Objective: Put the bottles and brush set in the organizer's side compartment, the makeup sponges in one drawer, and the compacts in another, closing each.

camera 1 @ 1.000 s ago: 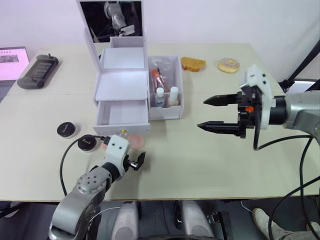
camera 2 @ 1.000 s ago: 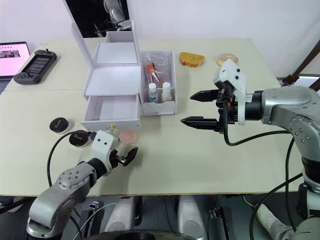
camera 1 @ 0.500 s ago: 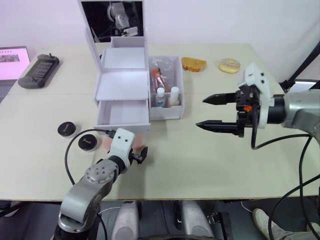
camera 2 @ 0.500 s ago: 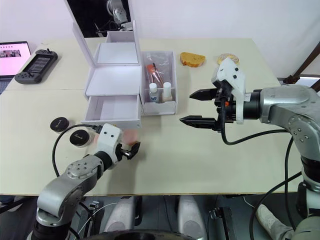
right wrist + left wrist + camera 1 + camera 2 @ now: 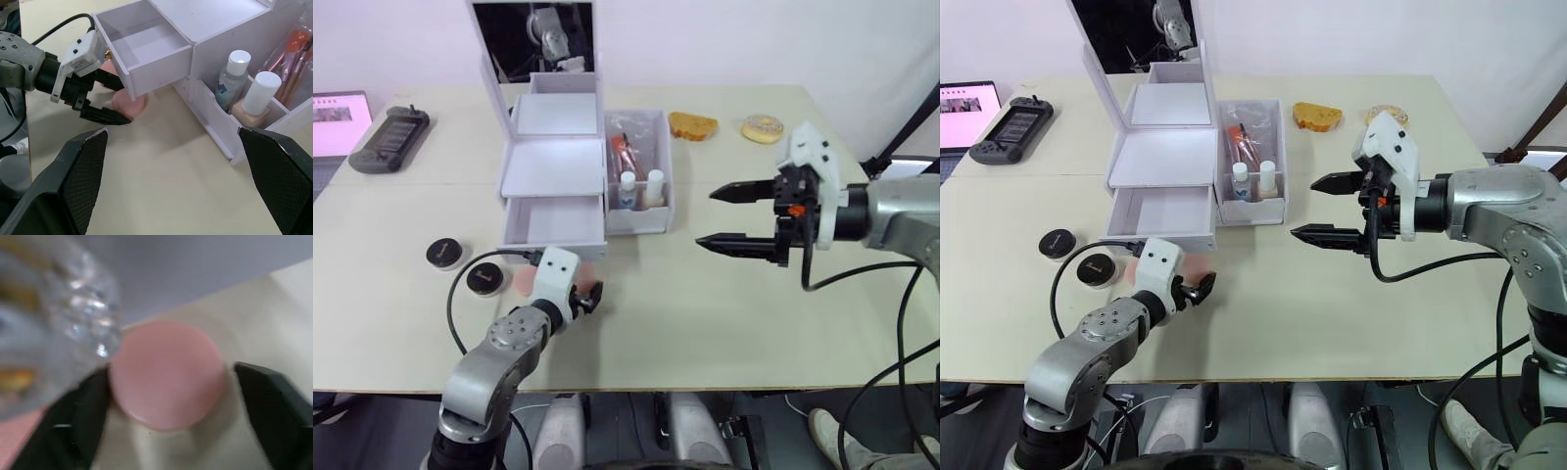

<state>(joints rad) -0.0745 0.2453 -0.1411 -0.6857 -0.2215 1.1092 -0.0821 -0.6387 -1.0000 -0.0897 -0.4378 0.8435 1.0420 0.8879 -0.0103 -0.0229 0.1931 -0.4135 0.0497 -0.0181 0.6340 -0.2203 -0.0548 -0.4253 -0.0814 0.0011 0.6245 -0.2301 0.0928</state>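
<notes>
Both jaws gape wide; side compartment (image 5: pixel 640 168) holds bottles (image 5: pixel 247 88) and brush set (image 5: pixel 620 150); drawer (image 5: pixel 554 224) empty.

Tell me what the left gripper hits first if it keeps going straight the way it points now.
The left gripper is open and points at a pink makeup sponge lying on the table between its fingers, so it would probably meet that first. Just behind stands the front of the organizer's open drawer.
</notes>
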